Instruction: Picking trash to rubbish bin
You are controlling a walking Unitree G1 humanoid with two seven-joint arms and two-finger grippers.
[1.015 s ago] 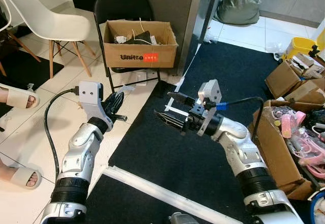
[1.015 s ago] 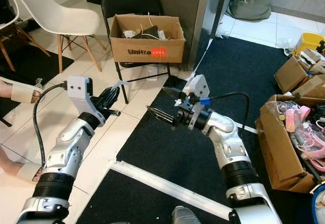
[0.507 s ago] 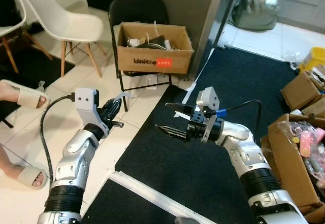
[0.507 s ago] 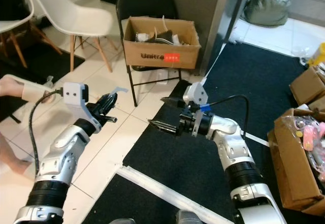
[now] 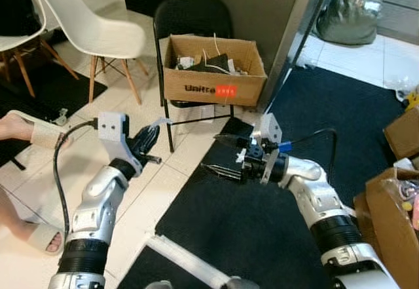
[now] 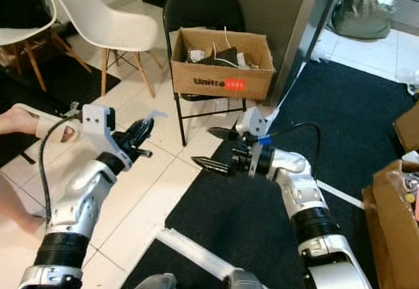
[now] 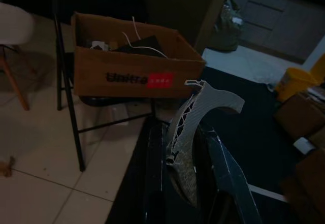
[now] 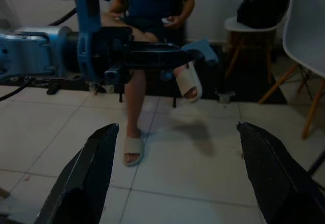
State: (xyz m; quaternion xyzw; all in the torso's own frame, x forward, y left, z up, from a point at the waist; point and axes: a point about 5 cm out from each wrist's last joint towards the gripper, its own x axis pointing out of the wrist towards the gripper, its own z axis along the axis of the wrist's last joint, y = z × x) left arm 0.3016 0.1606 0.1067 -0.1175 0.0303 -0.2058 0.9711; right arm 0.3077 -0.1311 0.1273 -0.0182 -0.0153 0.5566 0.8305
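A: What's the left gripper (image 5: 145, 139) doing?
B: It's raised over the white tile floor (image 5: 131, 191), fingers closed on a thin pale scrap (image 7: 195, 117) that sticks out past the tips. In the left wrist view it looks like a flat grey piece with a curved, hooked end, clamped between the two black fingers (image 7: 223, 168).
A: And the right gripper (image 5: 226, 154)?
B: Held out to the left over the edge of the black mat (image 5: 262, 230), spread wide with nothing between the fingers. The right wrist view shows both fingers (image 8: 86, 178) far apart, looking across at the left arm and a seated person's legs (image 8: 133, 107) in pale slippers.
A: Where would the trash go?
B: Farther off there's a cardboard box (image 5: 213, 73) sitting on a black folding chair (image 5: 193, 23), already holding wires and scraps. It lies beyond and between the two grippers, well apart from both.
A: Anything else nearby?
B: A white chair (image 5: 91, 30) at far left, a grey bag (image 5: 350, 14) at far right, and more cardboard boxes (image 5: 393, 204) along the right edge. A slippered foot (image 5: 29, 132) shows at the left.
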